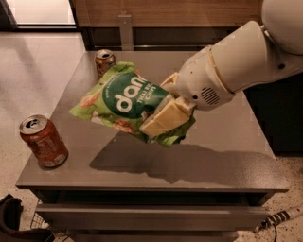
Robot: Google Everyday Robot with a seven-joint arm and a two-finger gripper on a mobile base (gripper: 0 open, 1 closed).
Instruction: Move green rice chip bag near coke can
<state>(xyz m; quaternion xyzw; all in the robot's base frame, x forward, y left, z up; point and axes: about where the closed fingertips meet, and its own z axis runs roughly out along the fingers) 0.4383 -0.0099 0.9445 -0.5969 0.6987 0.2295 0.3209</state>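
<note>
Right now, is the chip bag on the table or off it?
Off it. The green rice chip bag hangs over the middle of the table, the gripper shut on it, its shadow cast below.

Grey table (246,127), drawer fronts underneath. A tan-gold can (104,60) stands upright near its far left corner. There's a big shadow (189,163) on the tabletop right under the gripper (161,122), which hangs over the middle. Wood panelling (189,12) behind, pale speckled floor (38,75), a striped cable (279,218) bottom right, and something dark (12,220) bottom left, can't tell what.
</note>
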